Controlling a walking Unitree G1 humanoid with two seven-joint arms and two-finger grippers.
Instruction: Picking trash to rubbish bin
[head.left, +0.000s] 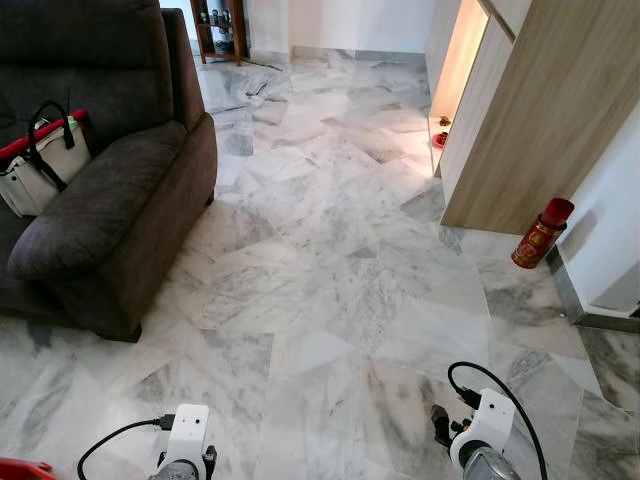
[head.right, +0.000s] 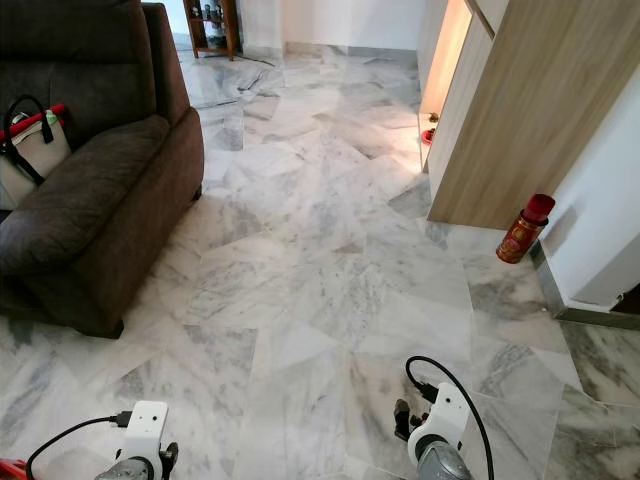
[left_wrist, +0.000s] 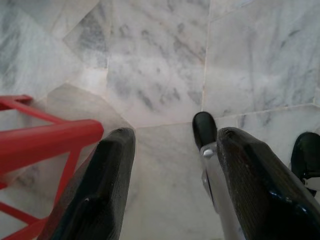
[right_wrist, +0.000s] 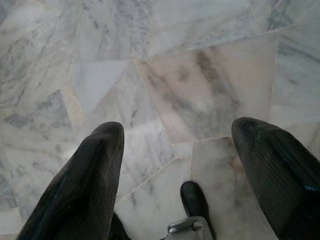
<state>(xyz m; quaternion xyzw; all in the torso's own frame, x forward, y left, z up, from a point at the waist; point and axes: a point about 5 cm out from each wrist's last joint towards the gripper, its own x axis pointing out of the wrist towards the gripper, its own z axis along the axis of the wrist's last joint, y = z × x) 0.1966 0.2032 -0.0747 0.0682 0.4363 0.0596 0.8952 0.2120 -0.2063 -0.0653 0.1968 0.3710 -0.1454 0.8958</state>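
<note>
A marble floor (head.left: 330, 260) spreads wide. On its left edge stands a dark sofa (head.left: 100, 190) with a white handbag (head.left: 35, 160) on it. A red canister (head.left: 541, 233) stands beside the wooden cabinet (head.left: 540, 110), well apart from the sofa. Left pincer (left_wrist: 175, 175) and right pincer (right_wrist: 175, 165) hang over the floor, fingers spread, holding nothing.

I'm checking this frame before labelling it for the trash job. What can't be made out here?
- Red frame, left wrist view: cut off by the picture's edge and the left tool; what it belongs to is unclear.
- Handbag on the sofa, left eye view: cut by the edge, contents hidden.
- Shelf items, far end: too small to identify.
- Red canister label: too small to read.
- Right tool: open above bare floor.
</note>
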